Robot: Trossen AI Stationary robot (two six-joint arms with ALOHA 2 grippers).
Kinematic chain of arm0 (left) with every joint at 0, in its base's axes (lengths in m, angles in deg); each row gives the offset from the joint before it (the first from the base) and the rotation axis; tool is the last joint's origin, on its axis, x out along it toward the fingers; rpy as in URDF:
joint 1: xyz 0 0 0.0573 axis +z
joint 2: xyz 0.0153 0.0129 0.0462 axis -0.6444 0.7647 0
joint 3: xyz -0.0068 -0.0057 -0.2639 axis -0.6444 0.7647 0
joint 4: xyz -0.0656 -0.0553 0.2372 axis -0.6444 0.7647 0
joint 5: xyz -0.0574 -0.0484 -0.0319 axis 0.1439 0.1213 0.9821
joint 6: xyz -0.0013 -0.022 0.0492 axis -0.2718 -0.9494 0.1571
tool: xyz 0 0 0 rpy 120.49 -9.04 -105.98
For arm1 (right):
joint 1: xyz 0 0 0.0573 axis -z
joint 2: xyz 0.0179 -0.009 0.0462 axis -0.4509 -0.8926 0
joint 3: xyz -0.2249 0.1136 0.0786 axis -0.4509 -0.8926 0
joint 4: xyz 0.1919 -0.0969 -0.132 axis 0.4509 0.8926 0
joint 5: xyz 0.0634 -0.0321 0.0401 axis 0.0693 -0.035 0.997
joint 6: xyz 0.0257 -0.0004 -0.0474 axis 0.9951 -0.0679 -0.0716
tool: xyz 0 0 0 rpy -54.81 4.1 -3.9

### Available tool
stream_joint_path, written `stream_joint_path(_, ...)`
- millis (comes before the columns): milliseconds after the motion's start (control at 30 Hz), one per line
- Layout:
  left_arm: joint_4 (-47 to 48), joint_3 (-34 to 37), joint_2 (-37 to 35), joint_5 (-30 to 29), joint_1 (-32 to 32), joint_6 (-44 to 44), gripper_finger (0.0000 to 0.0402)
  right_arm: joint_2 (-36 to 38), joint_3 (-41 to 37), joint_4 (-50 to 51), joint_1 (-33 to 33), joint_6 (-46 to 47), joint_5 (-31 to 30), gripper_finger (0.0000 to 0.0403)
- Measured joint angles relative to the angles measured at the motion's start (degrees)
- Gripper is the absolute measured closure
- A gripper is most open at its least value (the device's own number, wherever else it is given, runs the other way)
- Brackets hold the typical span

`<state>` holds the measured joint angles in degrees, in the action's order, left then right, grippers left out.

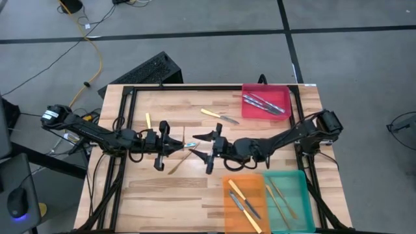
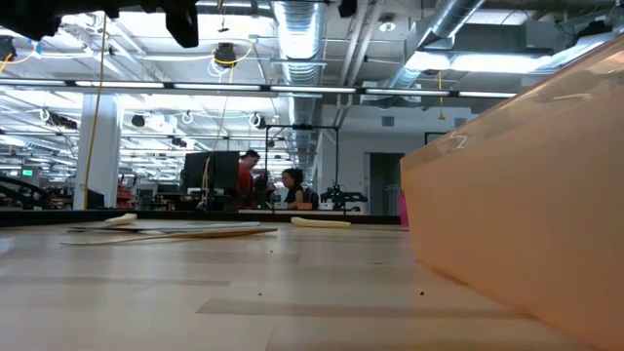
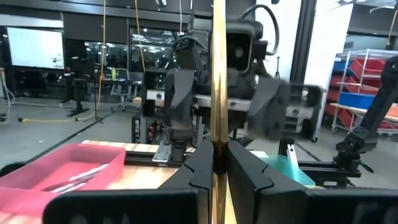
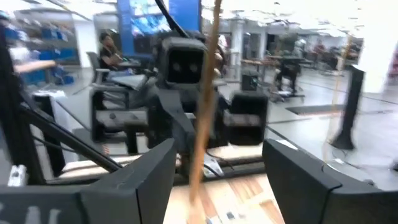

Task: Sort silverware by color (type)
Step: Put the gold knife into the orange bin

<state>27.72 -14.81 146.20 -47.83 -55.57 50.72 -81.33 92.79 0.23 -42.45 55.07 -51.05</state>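
My left gripper (image 1: 182,147) (image 3: 217,163) is above the table's middle, shut on a tan wood-coloured utensil (image 1: 179,162) (image 3: 217,74) that stands upright in the air. My right gripper (image 1: 199,145) (image 4: 219,177) faces it from the right, open. Its fingers stand just short of the same utensil (image 4: 202,93) without touching it. Loose silverware lies flat on the table: a yellow-handled piece (image 1: 219,117) toward the far side and another (image 1: 148,120) at the far left. My left gripper pinches the wood-coloured utensil's shaft (image 3: 217,134) between its two fingers. The fingers come level from the table's left and lie across the utensil. It stands upright, reaching above and below the fingers, lifted clear of the table.
A red tray (image 1: 283,95) at the far right holds blue-handled pieces. At the near right, an orange tray (image 1: 231,209) (image 2: 517,224) holds yellow-handled ones and a teal tray (image 1: 300,195) wood-coloured ones. A black frame (image 1: 123,110) runs round the tabletop.
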Motion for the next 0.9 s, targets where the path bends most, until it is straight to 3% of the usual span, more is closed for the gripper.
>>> stream_joint_path(333,1.50,-0.04,0.00,0.04,-0.02,0.13,0.0388,-4.82,6.24,-0.01,1.03,-0.54,2.83,0.0138)
stream_joint_path(900,1.88,-0.04,0.00,0.06,-0.42,0.10,0.0388,-4.92,6.71,-0.06,1.93,-0.30,2.92,0.0140)
